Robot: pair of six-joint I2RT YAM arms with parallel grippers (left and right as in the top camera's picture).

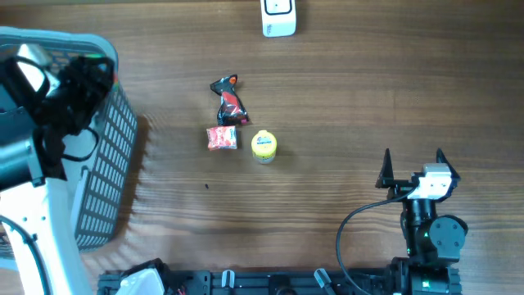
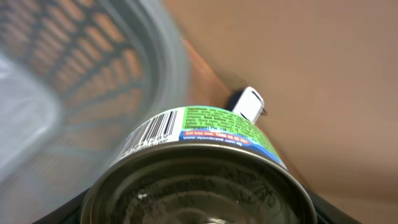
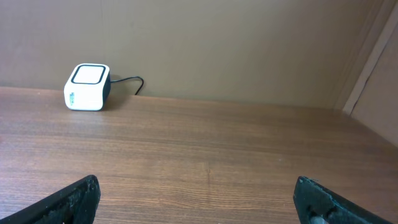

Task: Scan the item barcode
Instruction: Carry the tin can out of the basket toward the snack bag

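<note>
One can (image 2: 199, 165), gripped by the left pincer (image 1: 78, 86) over the basket (image 1: 115, 164), showed its barcode (image 2: 149, 134), seemingly bound for the scanner (image 1: 278, 16); the right pincer (image 1: 412, 156) stood open, out of the way.

A brown wood-grain tabletop (image 1: 377, 90) fills the overhead view. Along its far edge stands a plain tan wall (image 3: 236, 43), meeting a paler side panel (image 3: 380, 93) at the right.

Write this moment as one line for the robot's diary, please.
left jaws: holding can over basket | right jaws: open, empty | scanner: at table's far edge | barcode: showing on can label
</note>
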